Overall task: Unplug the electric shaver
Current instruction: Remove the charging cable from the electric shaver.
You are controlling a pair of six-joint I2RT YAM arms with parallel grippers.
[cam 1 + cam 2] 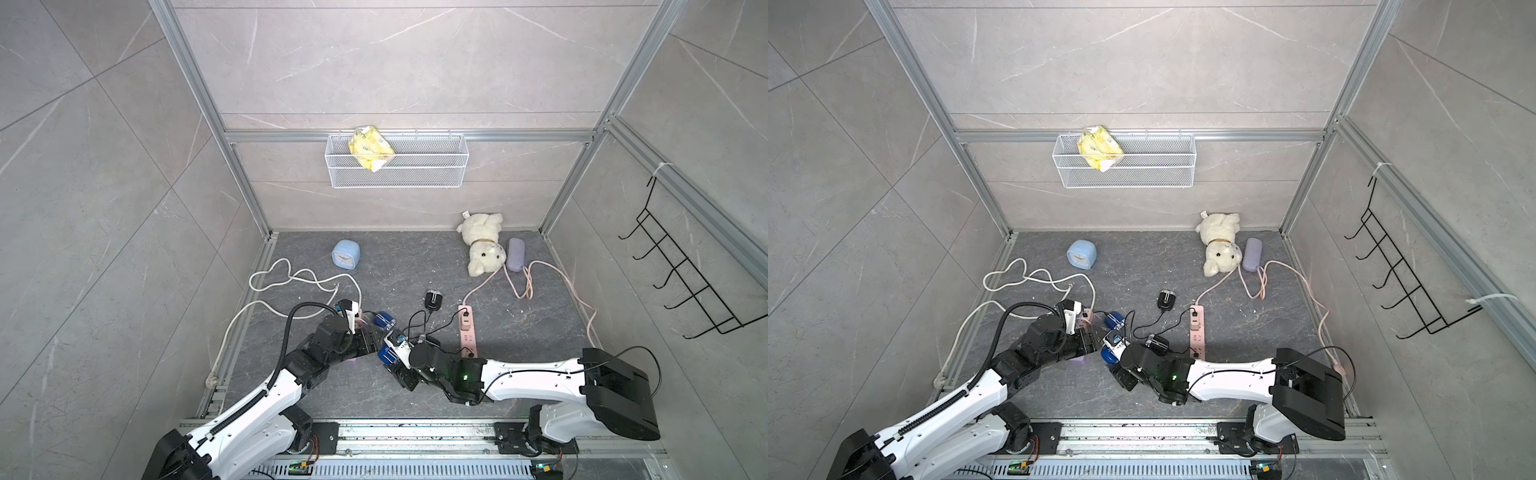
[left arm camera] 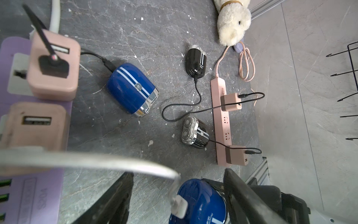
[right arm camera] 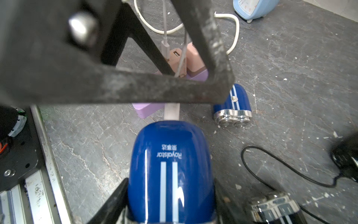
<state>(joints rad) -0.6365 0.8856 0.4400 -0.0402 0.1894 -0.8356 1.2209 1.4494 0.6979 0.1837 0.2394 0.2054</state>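
– Right gripper [image 3: 170, 183] state?
– Clamped on the blue shaver [image 3: 170, 155], one finger on each flank, Royalstar print facing its wrist camera. It's low over the front of the surface [image 1: 374, 399]; it doesn't touch.
– Left gripper [image 2: 178, 174]?
– Jaws apart, straddling the white plug [image 2: 179, 208] seated in that shaver's end. No contact with the plug that I can see.
– So plugged in?
– Yes. White cable [image 2: 87, 158] arcs off the plug toward the lilac power strip [image 2: 11, 58] just beside the left gripper. Two pink adapters sit on it: one [image 2: 34, 126] shows a free USB port, the other [image 2: 52, 64] has a black plug in it.
– Next out?
– Second blue shaver [image 2: 131, 90] lying on the surface just past that strip, black lead in its end.
– Middle?
– Black shaver [image 2: 195, 133], twin round heads showing, beside the pink power strip [image 1: 467, 328]. Its lead goes to the near adapter on that strip. Another black shaver [image 1: 432, 300] lies beyond, its lead running to the far adapter.
– Back?
– Blue alarm clock [image 1: 345, 256] back left. White plush toy [image 1: 482, 245] back right, lilac case [image 1: 516, 254] just beside its head. White wire basket [image 1: 415, 174] on the back wall, yellow packet [image 1: 370, 149] in it. Black hook rack [image 1: 692, 266] on the right wall.
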